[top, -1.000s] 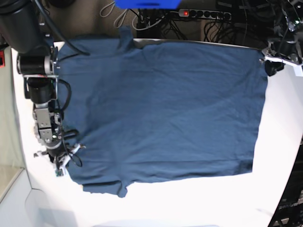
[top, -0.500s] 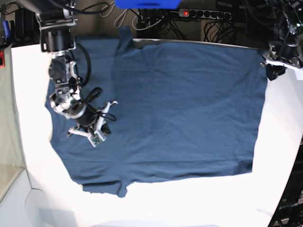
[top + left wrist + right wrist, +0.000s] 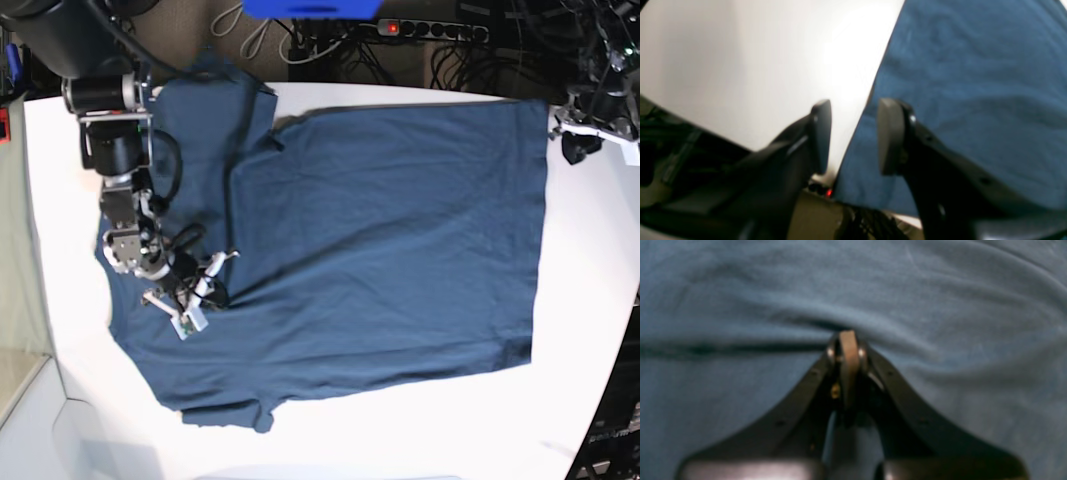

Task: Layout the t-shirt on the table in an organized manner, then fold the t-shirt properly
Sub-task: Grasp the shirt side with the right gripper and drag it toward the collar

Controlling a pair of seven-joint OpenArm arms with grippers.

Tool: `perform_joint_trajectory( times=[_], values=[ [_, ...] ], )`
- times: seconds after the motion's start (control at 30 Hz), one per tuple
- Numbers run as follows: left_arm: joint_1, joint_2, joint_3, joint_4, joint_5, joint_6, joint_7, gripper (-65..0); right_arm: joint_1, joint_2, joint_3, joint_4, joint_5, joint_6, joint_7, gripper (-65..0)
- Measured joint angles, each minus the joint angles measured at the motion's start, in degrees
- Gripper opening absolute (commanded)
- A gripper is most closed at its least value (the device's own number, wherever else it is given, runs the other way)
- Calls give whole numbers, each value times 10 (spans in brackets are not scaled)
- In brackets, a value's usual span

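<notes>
Left of the base frame: the right gripper [image 3: 205, 290] is down on the t-shirt [image 3: 380, 240], near the neck end of the garment. In the right wrist view its jaws are pressed together, and a ridge of cloth rises at the tip. The view is soft, so whether a pinch of fabric sits between the pads or the closed tip merely pushes against the fold cannot be settled.

Centre: the t-shirt lies spread over most of the table [image 3: 420, 430], hem edge toward the right of the frame, one sleeve at the lower left, the other at the upper left reaching the table's far edge. Creases run diagonally from the right gripper up and to the right.

Right of the frame: the left gripper [image 3: 580, 135] hangs at the upper right corner of the shirt. The left wrist view shows its jaws parted, with the cloth's edge running up between them and nothing clamped.

Handling judgement: the garment is light, soft and limp. It will not hold a shape, will drag and wrinkle if pulled from one point, and will slide readily on the smooth top. Take hold best at doubled edges: the hem corners, the shoulder seams, the sleeve ends. Paired grips at matching corners should keep it flat.
</notes>
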Motion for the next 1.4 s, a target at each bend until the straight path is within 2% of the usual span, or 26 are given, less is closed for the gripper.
perform_joint_trajectory(
  times=[0.17, 0.3, 0.47, 0.6, 0.73, 0.8, 0.9, 1.03, 1.3, 1.4],
  values=[
    [-22, -1, 1, -25, -3, -1, -5, -425, -48, 5, 0, 78, -5, -4, -7, -650],
    [-23, 5, 2, -34, -5, 0, -1, -425, -103, 4, 0, 193, -24, -5, -42, -650],
    [-45, 1, 66, -42, -5, 0, -5, -425, -152, 3, -1, 323, -21, -4, -38, -650],
    [-56, 2, 106, -78, 1, 1, -3, -425, -183, 3, -1, 386, -19, -4, -36, -650],
    [-75, 1, 129, -127, -10, -5, -18, -425, -199, 4, -1, 410, -20, -4, -85, -650],
    [-85, -8, 127, -155, -17, -12, -33, -425, -200, 9, 12, 425, -19, -2, -89, -650],
    [-105, -39, 126, -204, -37, -29, -43, -425, -202, 19, 51, 433, -17, 0, -91, -650],
    [-140, -69, 124, -256, -37, -28, -55, -425, -207, 24, 95, 433, -19, 1, -97, -650],
    [-180, -72, 125, -273, -19, -16, -40, -425, -268, 35, 171, 434, -19, 81, -98, -650],
    [-198, -72, 125, -279, -16, -12, -33, -425, -290, 31, 190, 434, -19, 80, -97, -650]
  ],
)
